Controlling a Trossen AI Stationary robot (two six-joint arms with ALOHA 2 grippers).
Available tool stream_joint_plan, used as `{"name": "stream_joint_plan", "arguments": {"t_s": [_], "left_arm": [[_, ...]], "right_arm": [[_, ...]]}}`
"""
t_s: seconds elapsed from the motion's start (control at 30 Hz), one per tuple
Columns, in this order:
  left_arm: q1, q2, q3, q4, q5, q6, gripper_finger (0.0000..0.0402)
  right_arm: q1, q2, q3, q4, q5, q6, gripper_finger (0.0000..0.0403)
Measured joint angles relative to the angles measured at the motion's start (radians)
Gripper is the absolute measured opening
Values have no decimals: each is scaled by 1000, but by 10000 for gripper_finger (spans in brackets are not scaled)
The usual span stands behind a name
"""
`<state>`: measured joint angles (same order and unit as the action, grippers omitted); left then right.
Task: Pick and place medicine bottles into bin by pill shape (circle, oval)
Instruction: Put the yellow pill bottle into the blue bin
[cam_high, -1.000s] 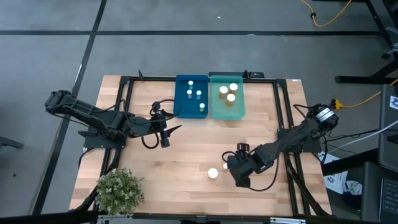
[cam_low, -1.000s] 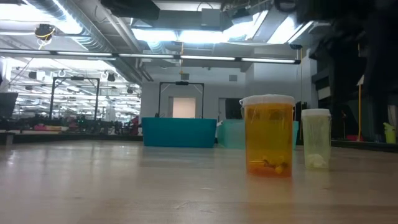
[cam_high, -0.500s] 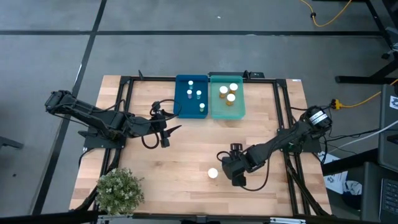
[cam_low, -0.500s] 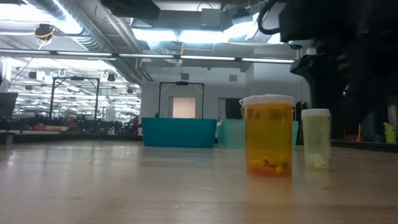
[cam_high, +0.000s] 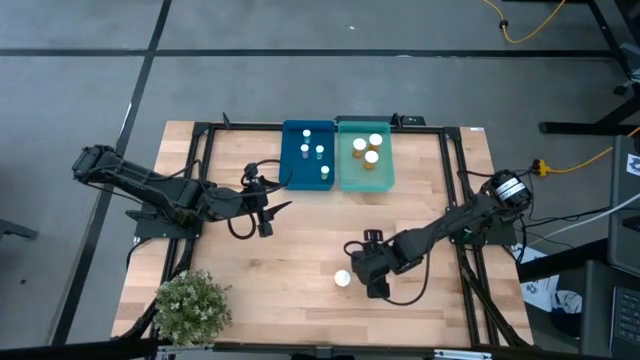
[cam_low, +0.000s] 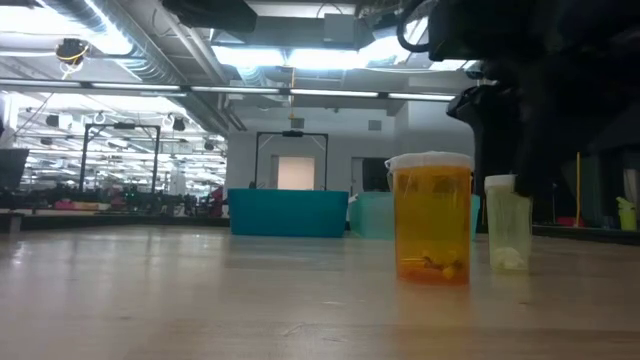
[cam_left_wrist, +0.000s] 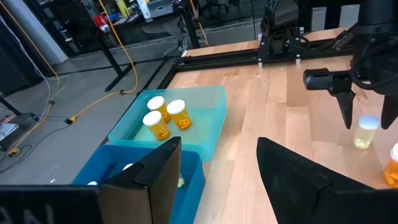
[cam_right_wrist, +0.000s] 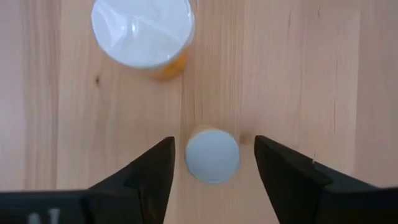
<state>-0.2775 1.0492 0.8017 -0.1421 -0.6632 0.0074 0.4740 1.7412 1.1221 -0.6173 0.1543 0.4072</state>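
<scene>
Your right gripper (cam_right_wrist: 212, 163) hangs over the slim pale white-capped bottle (cam_right_wrist: 212, 155), fingers apart astride it; wide amber bottle (cam_right_wrist: 144, 34) beside. Left gripper (cam_high: 268, 212) waits, fingers apart.

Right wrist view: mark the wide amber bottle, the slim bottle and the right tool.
wide amber bottle (cam_right_wrist: 142, 31), right wrist view, on its white cap.
slim bottle (cam_right_wrist: 212, 155), right wrist view, on its cap.
right tool (cam_right_wrist: 212, 163), right wrist view, midway between fingertips.

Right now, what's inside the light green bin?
Three orange bottles with white caps stand in the light green bin. From above the caps hide their pills. The right hand is open over a small bottle on the table.
</scene>
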Motion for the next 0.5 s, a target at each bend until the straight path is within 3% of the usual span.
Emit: {"name": "stream_joint_plan", "arguments": {"t_s": [0.5], "left_arm": [[0, 0, 0, 0, 0, 0, 202]], "right_arm": [[0, 0, 0, 15, -17, 3, 174]]}}
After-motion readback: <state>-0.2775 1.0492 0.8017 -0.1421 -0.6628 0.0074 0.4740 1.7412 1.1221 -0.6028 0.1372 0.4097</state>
